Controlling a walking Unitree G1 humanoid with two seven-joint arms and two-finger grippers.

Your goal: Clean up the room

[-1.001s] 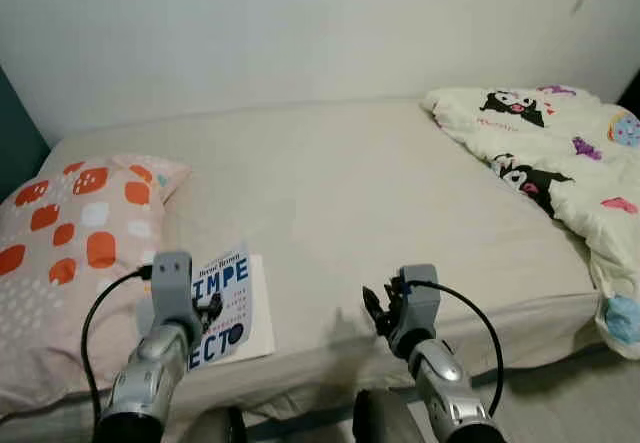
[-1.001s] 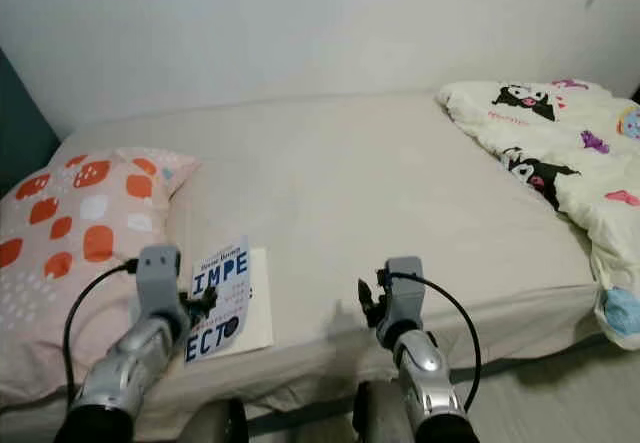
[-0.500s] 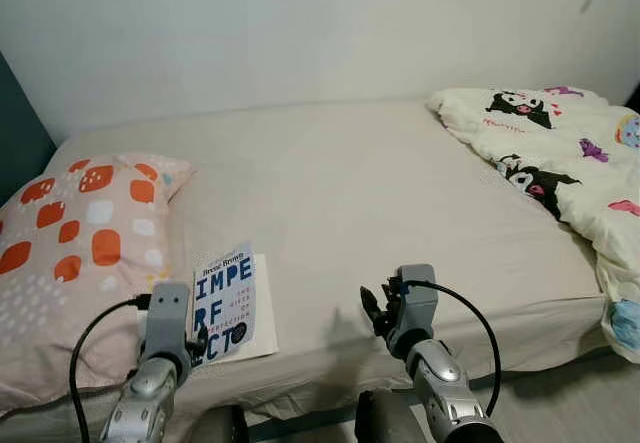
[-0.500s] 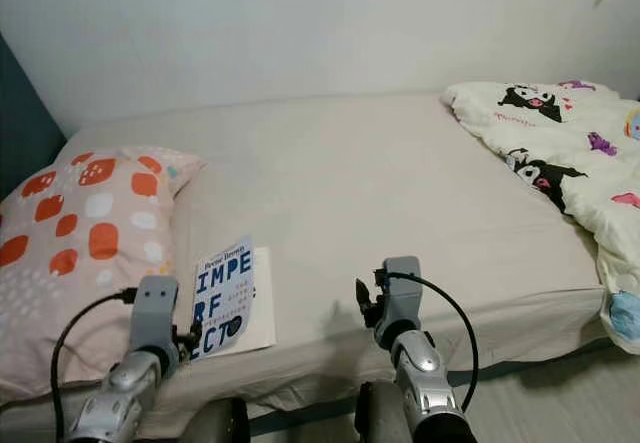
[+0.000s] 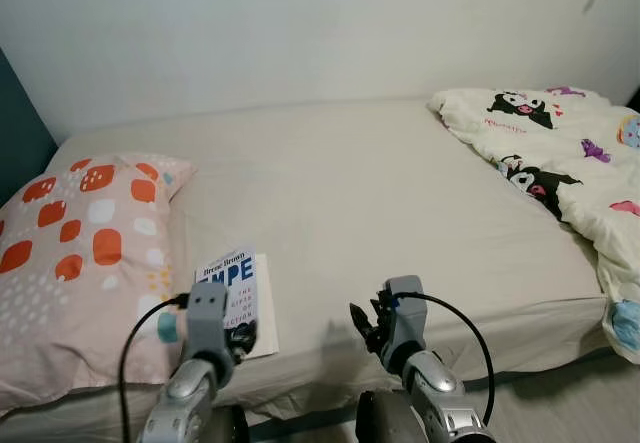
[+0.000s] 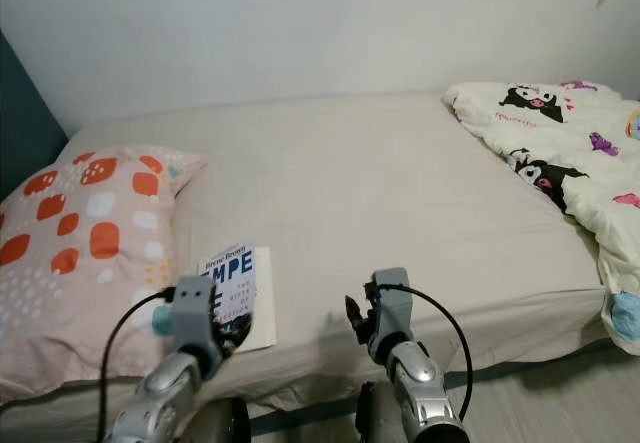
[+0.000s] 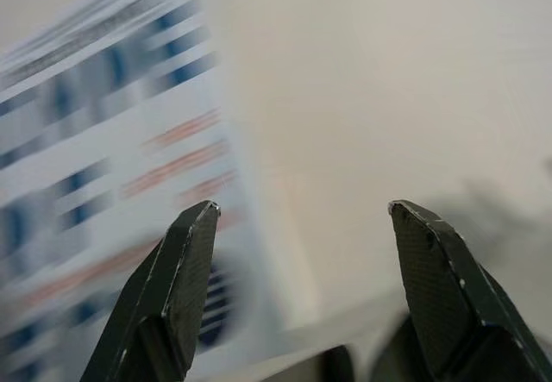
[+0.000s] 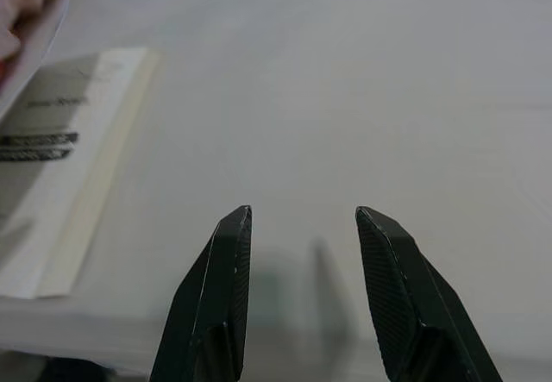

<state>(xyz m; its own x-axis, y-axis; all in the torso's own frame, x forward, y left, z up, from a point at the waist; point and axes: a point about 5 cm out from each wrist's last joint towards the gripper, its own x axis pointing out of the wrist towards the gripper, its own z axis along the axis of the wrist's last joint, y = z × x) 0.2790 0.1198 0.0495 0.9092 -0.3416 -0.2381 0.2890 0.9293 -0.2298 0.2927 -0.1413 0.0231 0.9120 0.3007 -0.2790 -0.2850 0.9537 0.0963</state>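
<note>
The left gripper (image 7: 297, 227), fingers spread, is covering the book's (image 5: 237, 281) lower half at lower left; the right gripper (image 8: 302, 227) is hovering open.

A white book (image 5: 237, 288) with large blue cover lettering lies flat, cover up, at the lower left of the frame. A pink pillow (image 5: 75, 253) with orange and white patches lies just left of it.

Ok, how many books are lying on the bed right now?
1. The book lies near the bed's front edge, beside the pillow, its lower part hidden behind the left hand. Others could be hidden under the quilt.
</note>
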